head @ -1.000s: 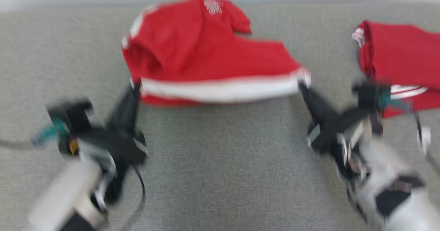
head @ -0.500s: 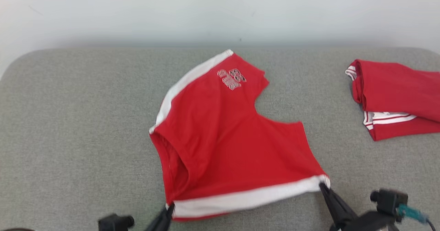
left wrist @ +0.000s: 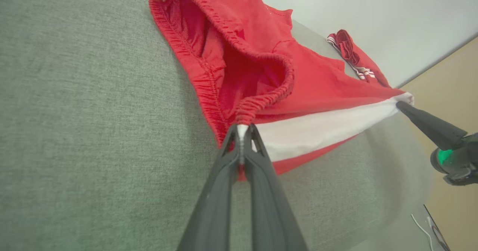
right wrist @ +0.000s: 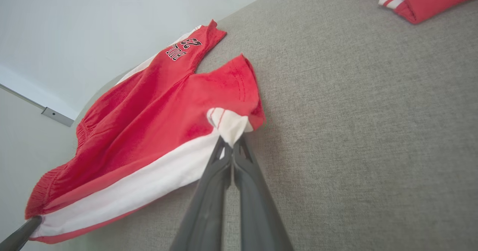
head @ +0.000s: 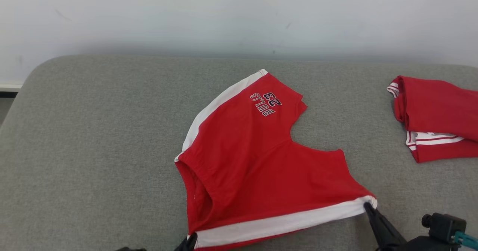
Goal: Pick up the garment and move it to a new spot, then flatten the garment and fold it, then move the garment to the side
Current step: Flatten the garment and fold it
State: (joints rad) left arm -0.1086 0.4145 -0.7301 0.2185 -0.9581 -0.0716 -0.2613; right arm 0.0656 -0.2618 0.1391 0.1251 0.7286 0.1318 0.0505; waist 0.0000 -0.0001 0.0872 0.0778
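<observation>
The red shorts (head: 261, 161) bear the lettering (head: 266, 103) "BULLS 23", upside down in the head view. The left pincer (left wrist: 242, 131) and the right pincer (right wrist: 231, 148) each clamp one end of the white stripe (head: 283, 223).

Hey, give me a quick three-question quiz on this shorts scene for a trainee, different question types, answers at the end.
1. True or false: the left gripper hangs open, clear of the red shorts.
2. Where does the right gripper pinch the shorts? A: printed number. B: white-striped leg-hem corner. C: crotch.
3. Fill in: the other red garment lies on the grey cushion to the robot's ____ of the shorts.
Key: 1 false, it is shut on the waistband end; 2 B; 3 right.
</observation>
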